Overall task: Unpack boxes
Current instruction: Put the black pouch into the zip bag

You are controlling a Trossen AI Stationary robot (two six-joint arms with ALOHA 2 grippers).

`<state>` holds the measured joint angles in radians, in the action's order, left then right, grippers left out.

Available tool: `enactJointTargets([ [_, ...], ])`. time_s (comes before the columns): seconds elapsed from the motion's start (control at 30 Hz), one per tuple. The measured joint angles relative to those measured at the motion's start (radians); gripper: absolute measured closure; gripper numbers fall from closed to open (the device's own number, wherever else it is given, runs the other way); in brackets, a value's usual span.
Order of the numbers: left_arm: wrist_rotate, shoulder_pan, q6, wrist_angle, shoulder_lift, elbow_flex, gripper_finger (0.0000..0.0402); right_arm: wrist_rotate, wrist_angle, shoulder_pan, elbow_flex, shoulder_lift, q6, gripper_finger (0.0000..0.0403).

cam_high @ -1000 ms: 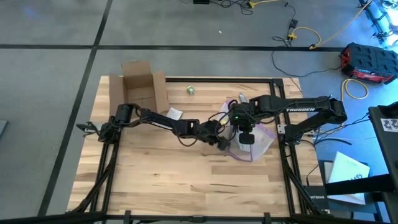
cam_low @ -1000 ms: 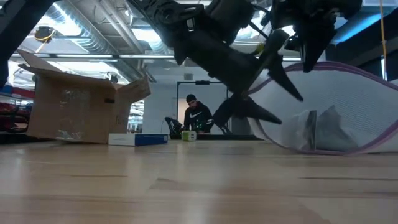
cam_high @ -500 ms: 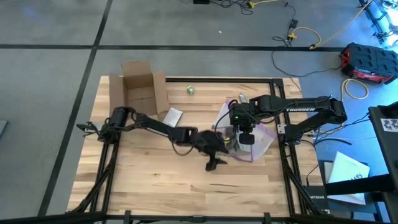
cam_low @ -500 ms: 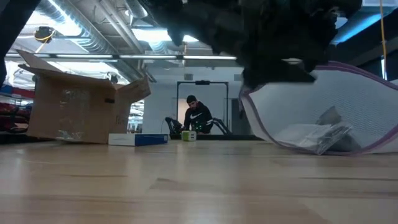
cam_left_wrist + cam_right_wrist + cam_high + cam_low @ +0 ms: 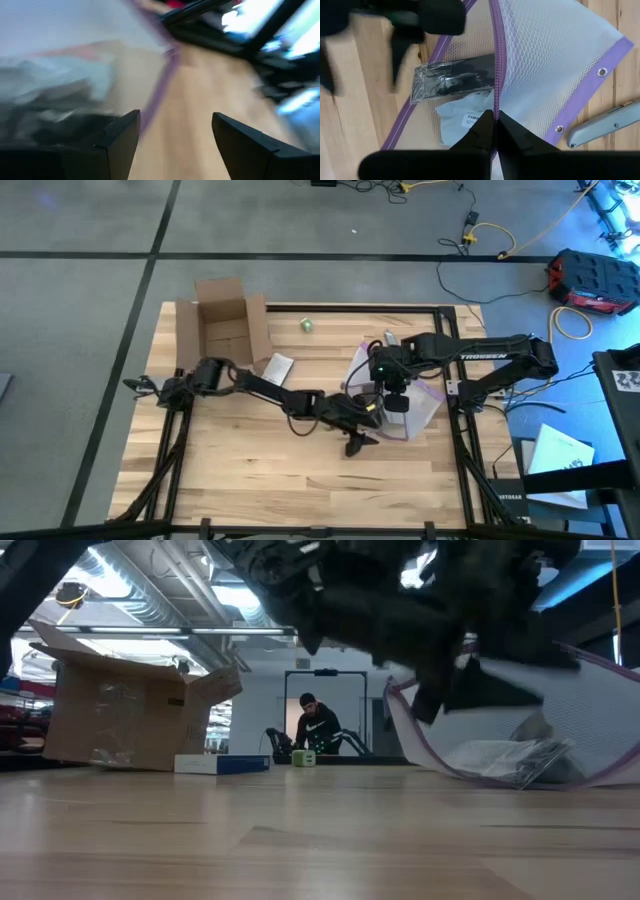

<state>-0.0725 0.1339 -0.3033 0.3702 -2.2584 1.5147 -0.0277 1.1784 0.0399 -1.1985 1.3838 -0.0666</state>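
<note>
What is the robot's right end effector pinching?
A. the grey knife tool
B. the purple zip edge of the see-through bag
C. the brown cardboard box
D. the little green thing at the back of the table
B: in the right wrist view the right end effector has its two fingers shut on the purple zip edge of the mesh bag, while the grey knife tool lies untouched beside it.
</note>
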Motion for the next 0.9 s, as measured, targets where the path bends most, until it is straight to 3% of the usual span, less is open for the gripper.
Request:
enactJointTargets([
  [0.13,0.191,0.033,0.125,-0.033,-0.042,0.051,0.0167,0.000,0.001,0.000,0.000,0.000,-0.005,0.0403],
  [0.2,0.210,0.043,0.131,-0.041,-0.047,0.081,0.0167,0.000,0.001,0.000,0.000,0.000,-0.008,0.0403],
  [0.27,0.165,0.048,0.126,-0.035,-0.048,0.091,0.0167,0.000,0.000,0.000,0.000,0.000,-0.008,0.0403],
  [0.37,0.011,0.050,0.176,0.026,-0.049,0.092,0.0167,0.002,-0.007,0.000,0.000,0.000,-0.009,0.0403],
  [0.47,-0.023,0.052,0.129,0.005,-0.049,0.103,0.0173,0.009,-0.005,0.000,0.000,0.000,-0.010,0.0403],
  [0.53,-0.029,0.050,0.105,-0.024,-0.049,0.103,0.0206,0.009,-0.004,0.000,0.000,0.000,-0.010,0.0403],
  [0.73,-0.024,0.040,0.152,-0.019,-0.049,0.101,0.0378,0.009,-0.010,0.000,0.000,0.000,-0.011,0.0403],
  [0.9,-0.107,0.036,0.209,-0.035,-0.088,0.101,0.0398,0.010,-0.011,0.000,0.000,0.000,-0.011,0.0403],
])
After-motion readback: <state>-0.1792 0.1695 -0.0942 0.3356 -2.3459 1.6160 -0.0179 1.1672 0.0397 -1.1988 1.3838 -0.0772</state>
